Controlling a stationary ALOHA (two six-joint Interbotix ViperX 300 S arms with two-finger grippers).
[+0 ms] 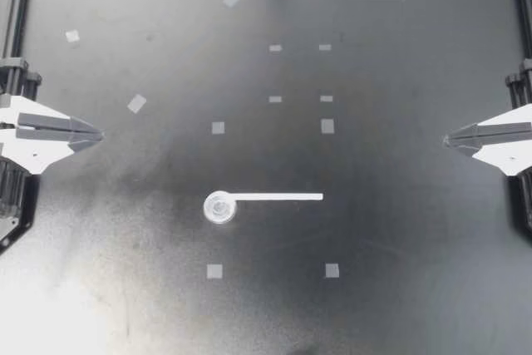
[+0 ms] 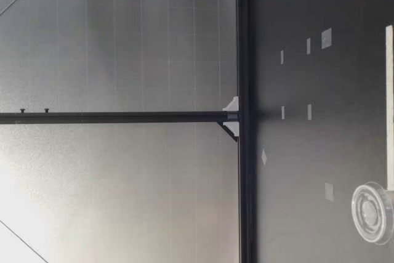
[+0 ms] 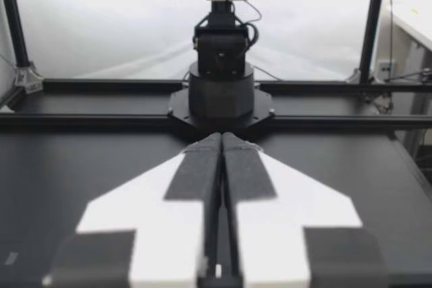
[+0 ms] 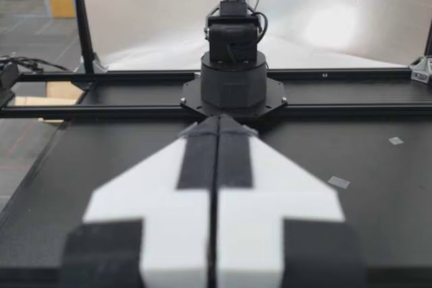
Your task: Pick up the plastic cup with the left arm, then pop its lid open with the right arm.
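Left tool [image 1: 98,134] and right tool [image 1: 449,138] are sitting closed and empty at the frame's side edges. Small clear round plastic cup [image 1: 219,206] is lying lower centre on the black table [image 1: 399,288], touching a flat white strip [image 1: 278,197]. Neither is grasped yet.

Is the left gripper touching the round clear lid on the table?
Apart. The top view shows the left gripper far off to the side, with bare table between it and the round clear lid.
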